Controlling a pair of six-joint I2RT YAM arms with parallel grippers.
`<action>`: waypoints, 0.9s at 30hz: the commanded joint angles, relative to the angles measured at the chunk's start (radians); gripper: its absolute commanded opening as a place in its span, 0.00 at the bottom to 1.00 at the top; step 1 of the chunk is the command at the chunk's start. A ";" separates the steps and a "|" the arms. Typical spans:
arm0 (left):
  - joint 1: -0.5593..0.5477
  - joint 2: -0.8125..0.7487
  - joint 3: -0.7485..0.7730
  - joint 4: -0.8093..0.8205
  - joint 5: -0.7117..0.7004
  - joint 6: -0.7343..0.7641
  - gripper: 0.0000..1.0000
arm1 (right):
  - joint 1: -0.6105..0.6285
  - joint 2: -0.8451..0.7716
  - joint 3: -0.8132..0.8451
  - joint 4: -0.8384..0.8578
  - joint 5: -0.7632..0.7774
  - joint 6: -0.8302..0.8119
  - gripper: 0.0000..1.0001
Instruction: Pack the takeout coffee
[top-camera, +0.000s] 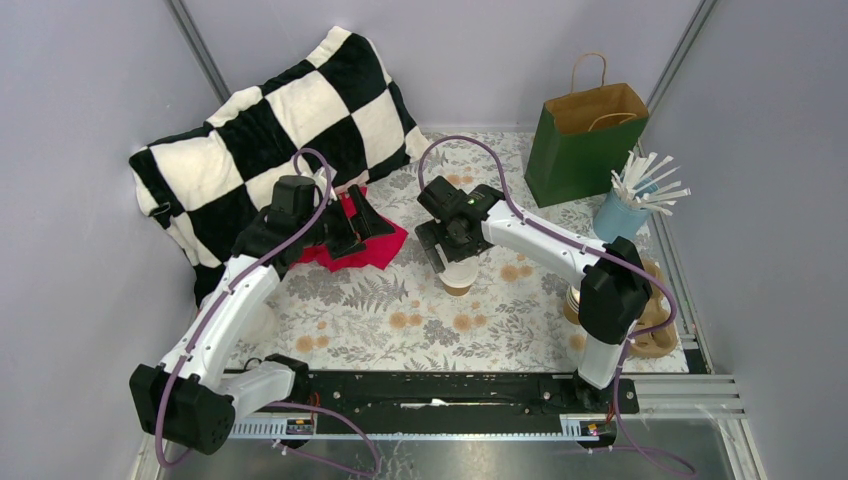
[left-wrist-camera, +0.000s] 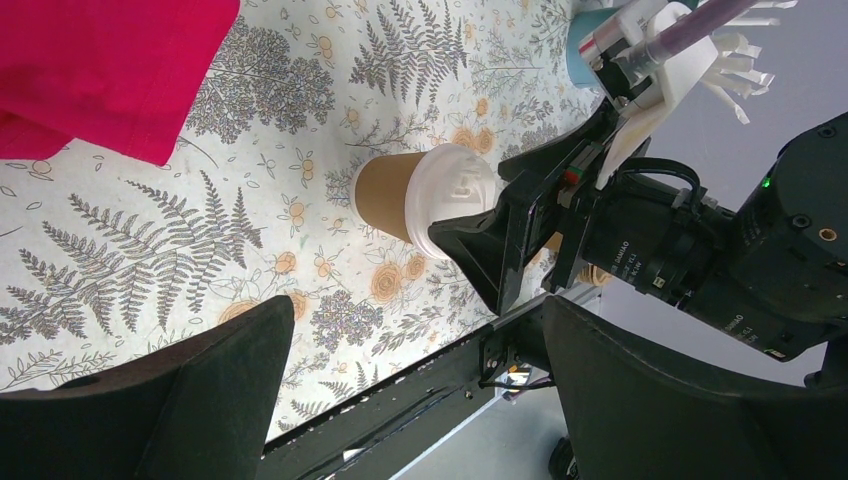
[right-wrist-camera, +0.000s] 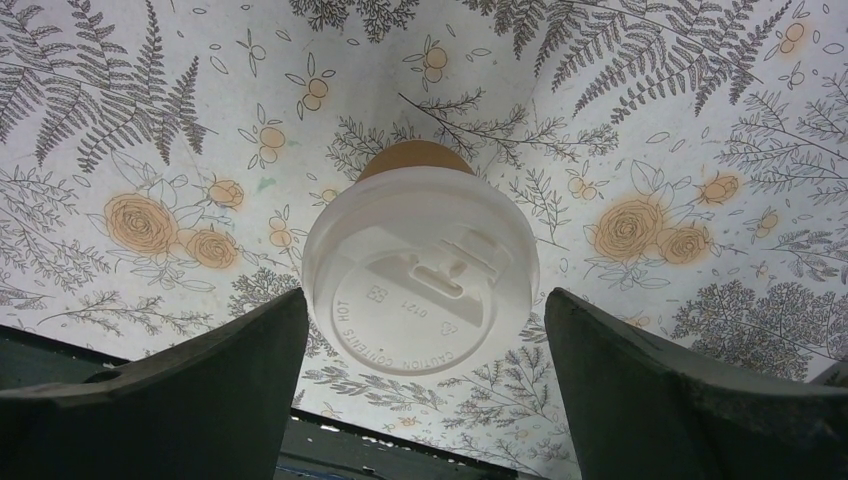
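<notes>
The takeout coffee (top-camera: 458, 281), a brown paper cup with a white lid, stands upright on the floral tablecloth near the middle. My right gripper (top-camera: 452, 262) hovers just above it, open. In the right wrist view the lid (right-wrist-camera: 420, 270) sits between the two dark fingers (right-wrist-camera: 200, 390), with a gap on the right side; the gripper (right-wrist-camera: 425, 335) holds nothing. The left wrist view shows the cup (left-wrist-camera: 415, 200) from the side, with a right finger (left-wrist-camera: 480, 255) by its lid. My left gripper (top-camera: 352, 224) hangs open and empty over the red cloth, and its midpoint (left-wrist-camera: 420, 400) is well away from the cup.
A red cloth (top-camera: 355, 250) lies left of the cup, in front of a black-and-white checkered pillow (top-camera: 270, 130). A green paper bag (top-camera: 585, 140) stands open at the back right, and a blue cup of straws (top-camera: 625, 212) is beside it. A cardboard carrier (top-camera: 658, 338) sits behind the right arm.
</notes>
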 joint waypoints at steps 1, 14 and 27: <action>-0.004 -0.002 0.048 0.017 0.001 0.024 0.99 | 0.011 -0.007 0.064 -0.039 0.014 -0.003 0.96; -0.137 0.259 0.013 0.202 0.280 0.014 0.80 | -0.455 -0.348 -0.316 0.208 -0.745 -0.032 0.91; -0.173 0.480 -0.053 0.373 0.336 -0.082 0.46 | -0.598 -0.319 -0.620 0.556 -1.030 0.135 0.55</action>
